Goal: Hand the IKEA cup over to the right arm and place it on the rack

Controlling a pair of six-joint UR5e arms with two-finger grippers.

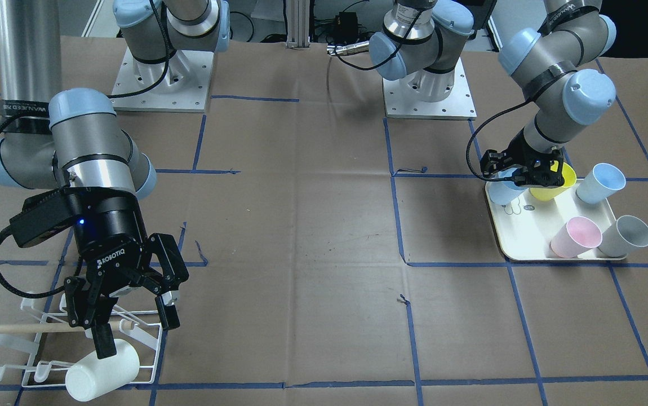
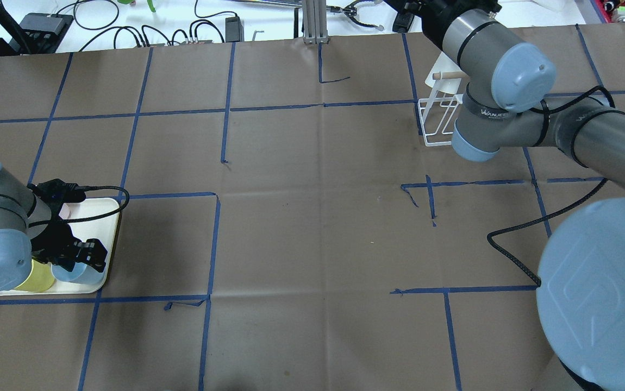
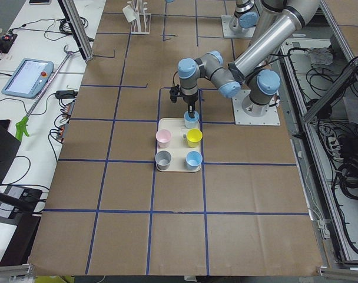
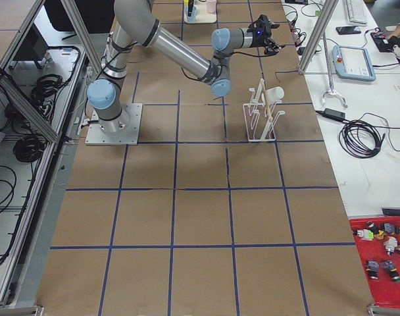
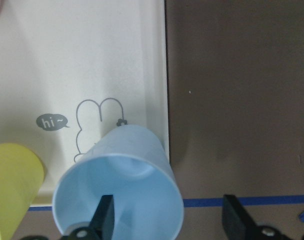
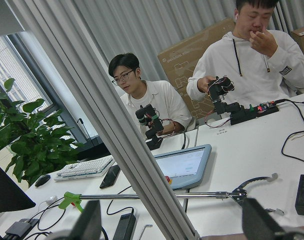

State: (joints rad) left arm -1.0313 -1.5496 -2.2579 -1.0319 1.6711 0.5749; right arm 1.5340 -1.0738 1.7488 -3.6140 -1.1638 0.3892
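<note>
Brown paper gridded with blue tape covers the counter (image 1: 301, 254). Nearest in the front view, the rack (image 1: 20, 328) carries a white cup (image 1: 101, 370) lying on its side low on the wires. The right pincer (image 1: 137, 335) is held high above it, nearly level, spread wide and holding nothing. One fingertip overlaps the cup's upper edge in the view, but they do not touch.

Farther back, the cream tray (image 1: 527, 231) holds five upright cups. The left pincer (image 5: 170, 215) stands open astride the wall of the pale blue cup (image 5: 137, 150) at the tray's corner, one finger inside and one outside. Just beside it is a yellow cup (image 1: 552, 189), partly hidden by the pincer. A second blue cup (image 1: 600, 183), a pink cup (image 1: 575, 237) and a grey cup (image 1: 625, 235) stand apart.
</note>
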